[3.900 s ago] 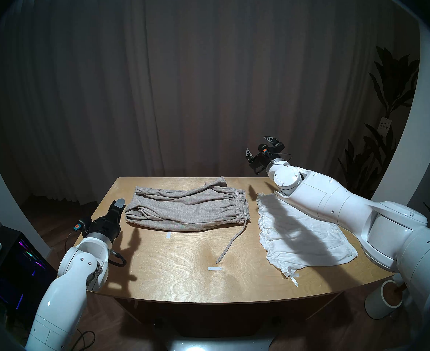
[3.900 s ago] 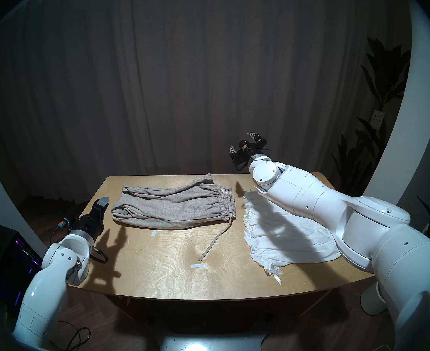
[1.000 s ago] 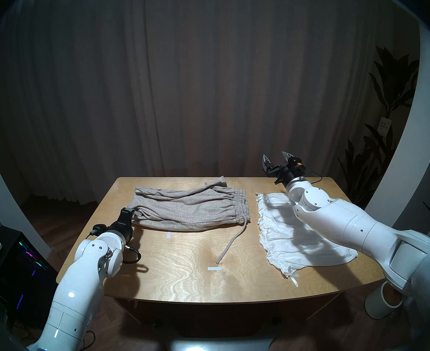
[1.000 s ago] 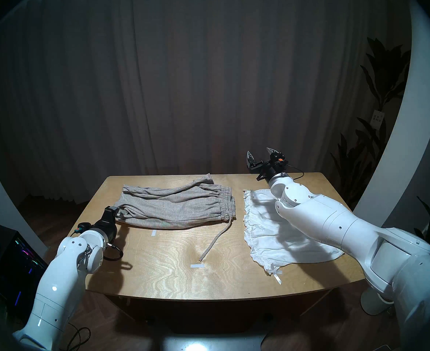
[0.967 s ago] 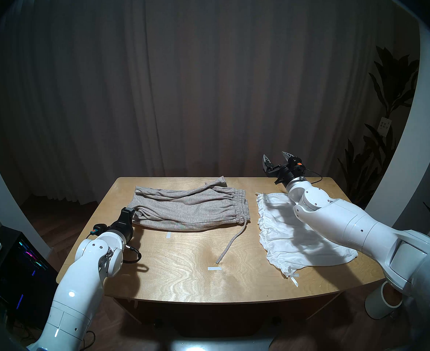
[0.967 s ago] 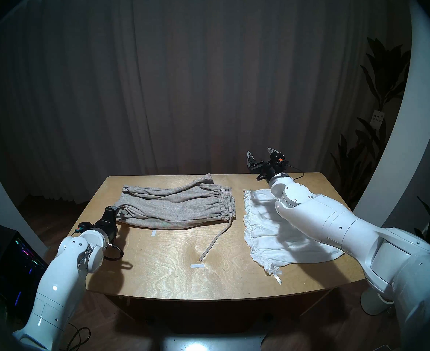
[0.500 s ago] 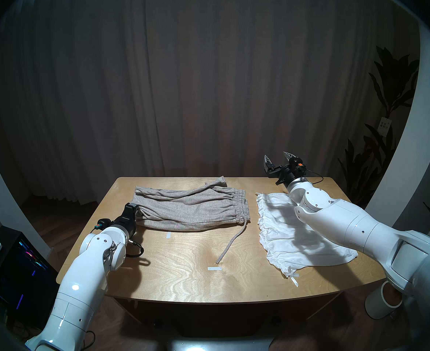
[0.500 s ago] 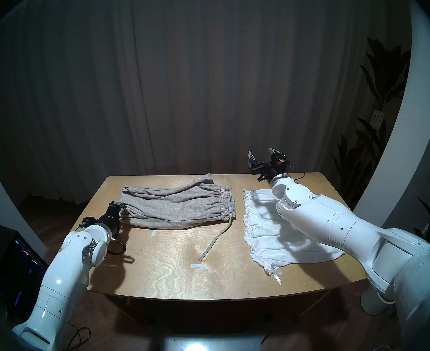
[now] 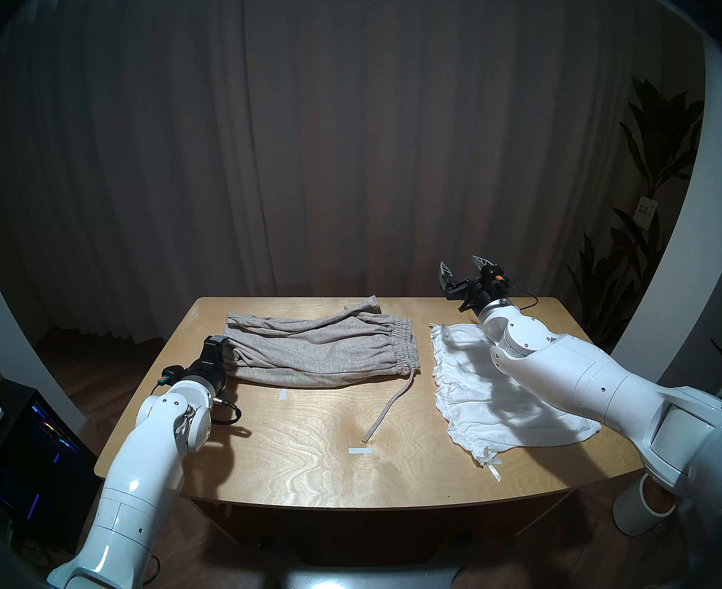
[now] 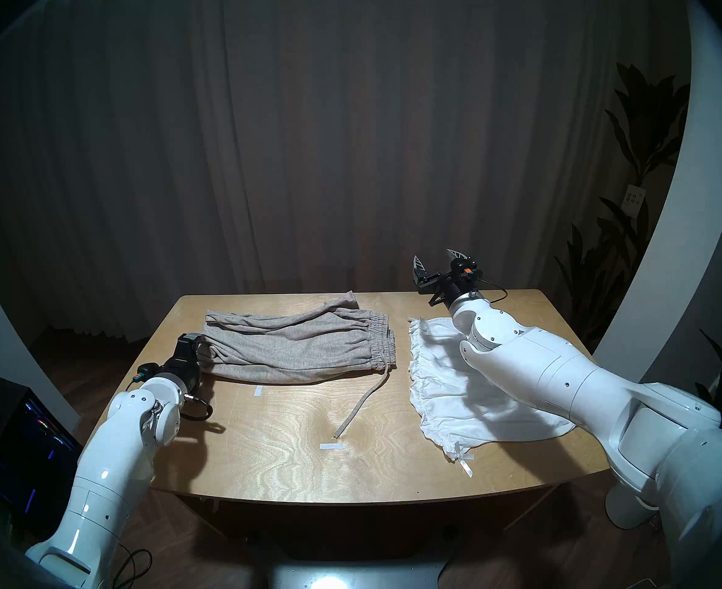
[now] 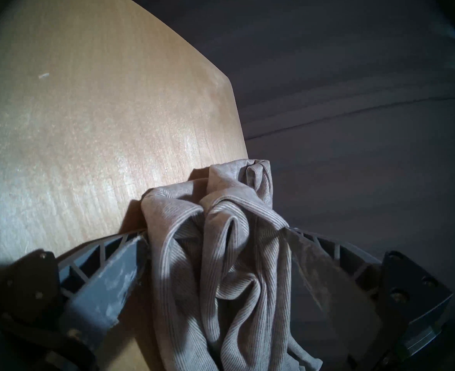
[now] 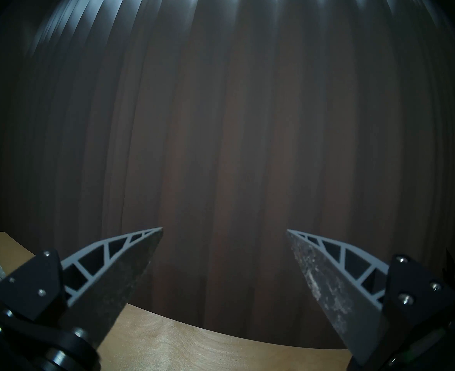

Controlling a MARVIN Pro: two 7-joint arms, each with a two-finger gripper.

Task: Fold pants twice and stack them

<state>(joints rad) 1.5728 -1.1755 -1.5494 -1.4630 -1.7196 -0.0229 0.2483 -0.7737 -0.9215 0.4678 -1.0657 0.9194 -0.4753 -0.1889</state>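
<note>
Grey-beige knit pants (image 9: 321,350) lie folded lengthwise at the table's back left, their drawstring (image 9: 389,405) trailing toward the front. My left gripper (image 9: 216,346) is at their left end. In the left wrist view it (image 11: 215,230) stands open, with bunched folds of the pants (image 11: 234,268) filling the gap between its fingers. White ruffled shorts (image 9: 478,397) lie spread flat on the right, partly under my right arm. My right gripper (image 9: 461,263) hangs open and empty above the table's far edge, beyond the shorts, facing the curtain (image 12: 225,229).
The wooden table (image 9: 308,469) carries two white tape marks (image 9: 360,450) (image 9: 282,394). On the floor, a white cylinder (image 9: 644,507) stands at the right and a dark lit box (image 9: 32,439) at the left. A plant (image 9: 648,193) is at the back right.
My left gripper has slid farther along the table onto the left end of the grey pants, which has bunched up a little. My right gripper has moved right and a bit toward the front and stays open.
</note>
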